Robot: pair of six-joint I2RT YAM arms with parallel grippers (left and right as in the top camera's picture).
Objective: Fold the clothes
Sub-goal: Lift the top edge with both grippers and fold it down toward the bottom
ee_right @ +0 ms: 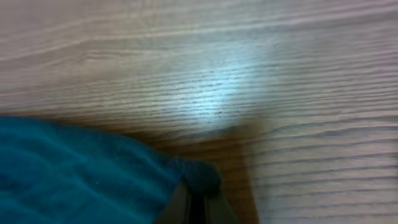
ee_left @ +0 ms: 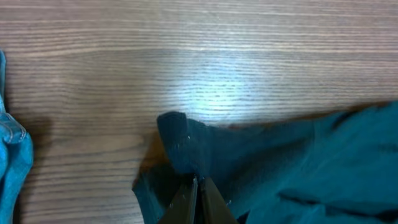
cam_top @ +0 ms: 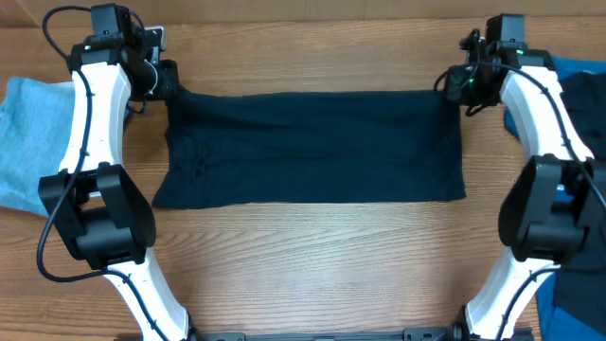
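Overhead: dark navy garment (cam_top: 312, 147) is spread as a wide rectangle across the middle of the wood table (cam_top: 312, 275), its far edge held up by both grippers. Left gripper (cam_top: 163, 80) sits at its far left corner and right gripper (cam_top: 454, 85) at its far right corner. Light blue garment (cam_top: 28, 133) lies at the table's left edge, and royal blue garment (cam_top: 579, 74) at the right edge behind the right arm.

Left wrist: the left gripper's (ee_left: 196, 182) jaws are pinched together on a bunched corner of the dark navy garment (ee_left: 298, 162), which trails off right. Light blue garment (ee_left: 12, 162) shows at the left edge, apart from it.

Right wrist: blurred. The right gripper (ee_right: 198, 191) is clamped on the garment's (ee_right: 74, 168) corner knot, with the cloth spreading left over the table (ee_right: 217, 56).
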